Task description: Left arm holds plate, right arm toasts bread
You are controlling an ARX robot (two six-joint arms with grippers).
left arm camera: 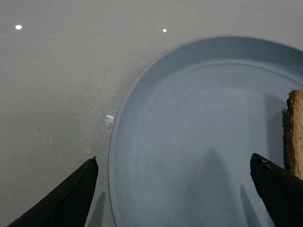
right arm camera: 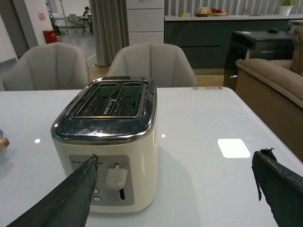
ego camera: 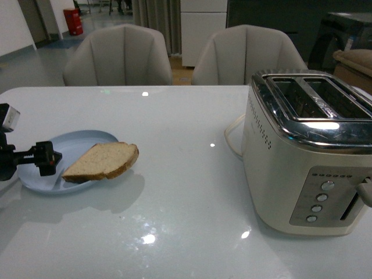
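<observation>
on the left side of the table (ego camera: 186,116), the bread (ego camera: 102,161) lies on the blue plate (ego camera: 70,142), one end jutting past the rim toward the toaster (ego camera: 302,157). the left gripper (ego camera: 51,158) reaches in slanting downward at the plate's far-left edge, jaws spread wide, holding nothing. the right gripper (right arm camera: 176,158), equally wide and empty, faces the toaster's lever side. two chairs (ego camera: 119,55) stand behind.

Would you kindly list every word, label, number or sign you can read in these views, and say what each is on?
None can be read.
The toaster shows only buttons and tiny marks, too small to read.
The pink sign in the background is blurred.
</observation>
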